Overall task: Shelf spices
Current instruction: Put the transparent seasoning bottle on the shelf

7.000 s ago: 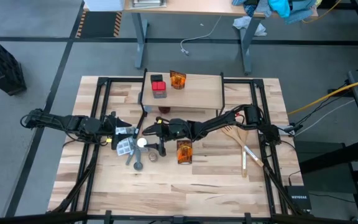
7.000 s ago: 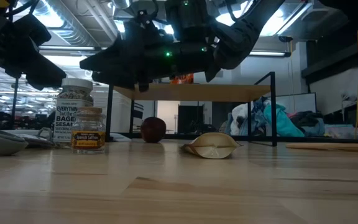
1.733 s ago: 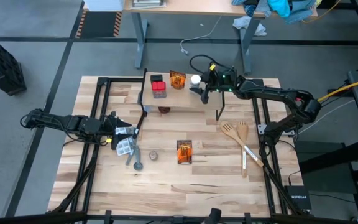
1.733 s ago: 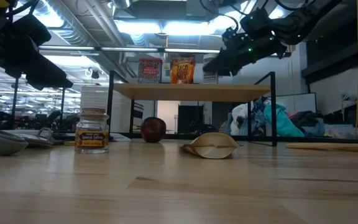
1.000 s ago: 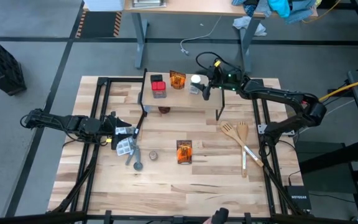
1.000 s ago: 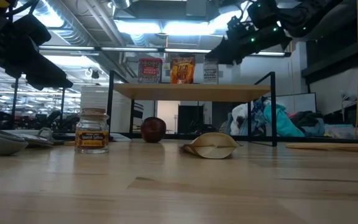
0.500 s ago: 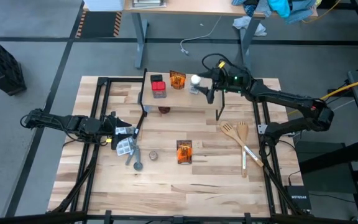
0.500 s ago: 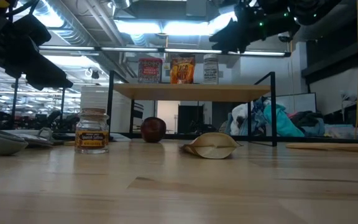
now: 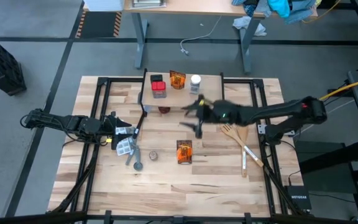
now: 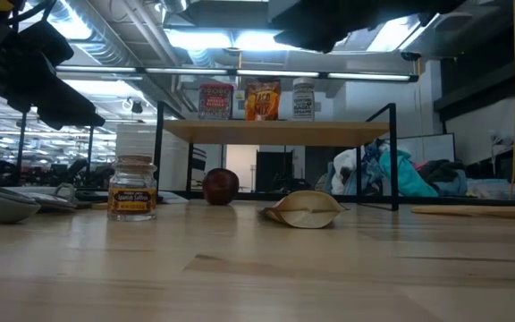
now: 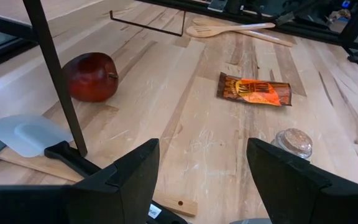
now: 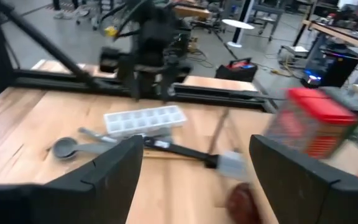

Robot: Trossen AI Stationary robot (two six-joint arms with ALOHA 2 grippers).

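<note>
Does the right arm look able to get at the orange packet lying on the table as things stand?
Probably yes. The right end effector, open and empty, hangs just beyond the orange packet, with only bare table around it; nothing stands between them.

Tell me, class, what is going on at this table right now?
A two-armed robot is putting spices on a small shelf. A red-topped box, an orange packet and a white-capped jar stand on it. The right claw, open and empty, hangs over the table in front of the shelf. Another orange packet and a small jar lie on the table. The left claw waits, open, at the left.
</note>
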